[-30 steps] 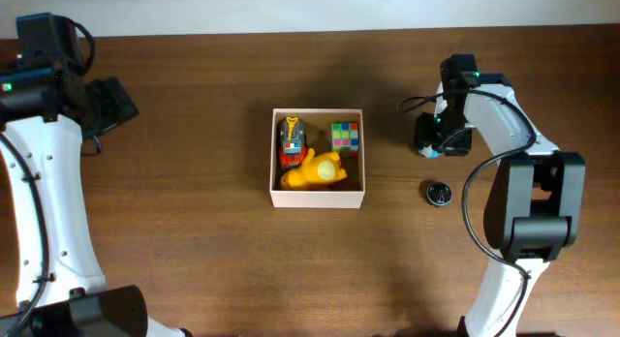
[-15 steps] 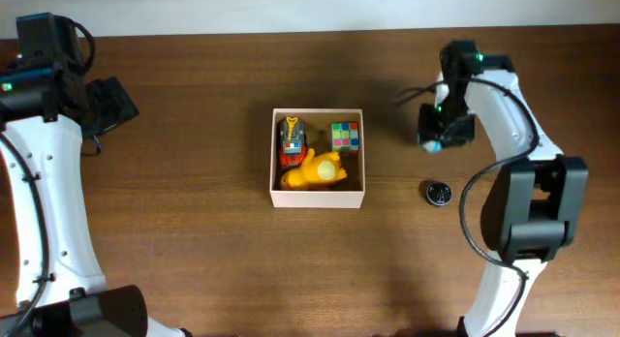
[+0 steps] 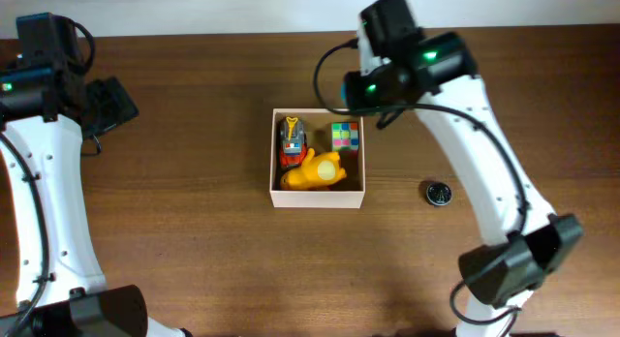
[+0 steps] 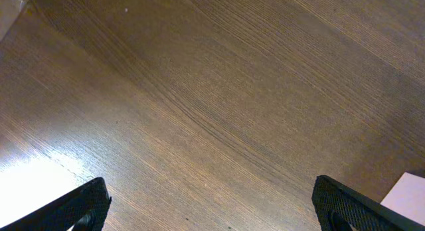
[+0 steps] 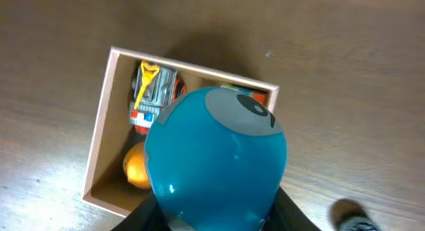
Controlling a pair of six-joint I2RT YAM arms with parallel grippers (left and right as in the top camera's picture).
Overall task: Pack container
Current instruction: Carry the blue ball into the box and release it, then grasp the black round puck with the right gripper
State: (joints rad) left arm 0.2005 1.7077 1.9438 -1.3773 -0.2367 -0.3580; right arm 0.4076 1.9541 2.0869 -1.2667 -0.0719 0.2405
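Now our right claw (image 5: pixel 214 221), off to the right a second ago, hangs over the container (image 3: pixel 318 200) in the middle of the worktop (image 3: pixel 194 240), holding a blue rounded toy (image 5: pixel 216 154), perhaps a fish; we judge release comes next. Our left claw (image 4: pixel 209 214) stands wide, empty.

Robot lab — arm-flanked wooden table (image 3: pixel 194 230)

1 container (image 3: pixel 318 200); 3 toys in it: 1 toy truck (image 3: pixel 292 140), 1 colour cube (image 3: pixel 345 136), 1 yellow figure (image 3: pixel 316 170); 1 blue round toy (image 5: pixel 216 154); 1 small dark disc (image 3: pixel 439 193); 2 arms: left arm (image 3: pixel 46 182), right arm (image 3: pixel 481 163).
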